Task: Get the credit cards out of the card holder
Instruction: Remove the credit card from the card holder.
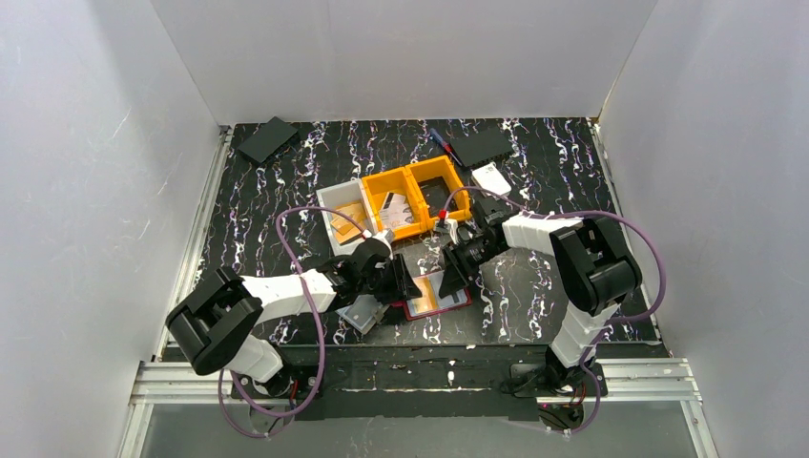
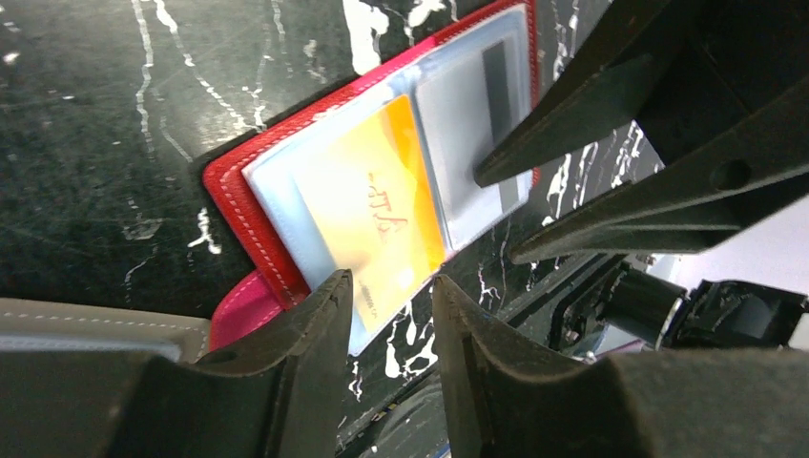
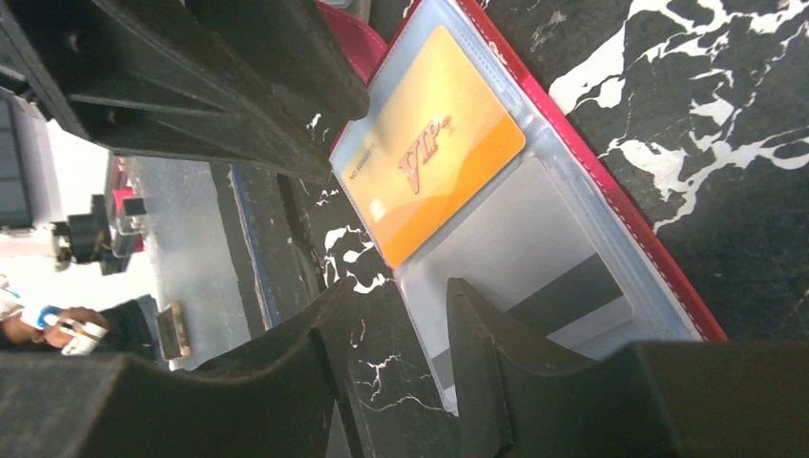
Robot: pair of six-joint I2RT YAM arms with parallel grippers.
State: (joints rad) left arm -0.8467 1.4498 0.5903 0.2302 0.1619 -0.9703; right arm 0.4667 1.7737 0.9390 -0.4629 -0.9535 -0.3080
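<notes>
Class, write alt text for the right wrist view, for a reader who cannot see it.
An open red card holder lies on the black marbled table, its clear sleeves holding an orange VIP card and a grey striped card. The right pincer, open, fills the foreground.

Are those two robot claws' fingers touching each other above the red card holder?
Apart. In the left wrist view, marbled table shows between the fingers of the left gripper and those of the right gripper.

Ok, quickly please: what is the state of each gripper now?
Left gripper: open, holding nothing.
Right gripper: open, holding nothing, one finger over the card holder.
</notes>
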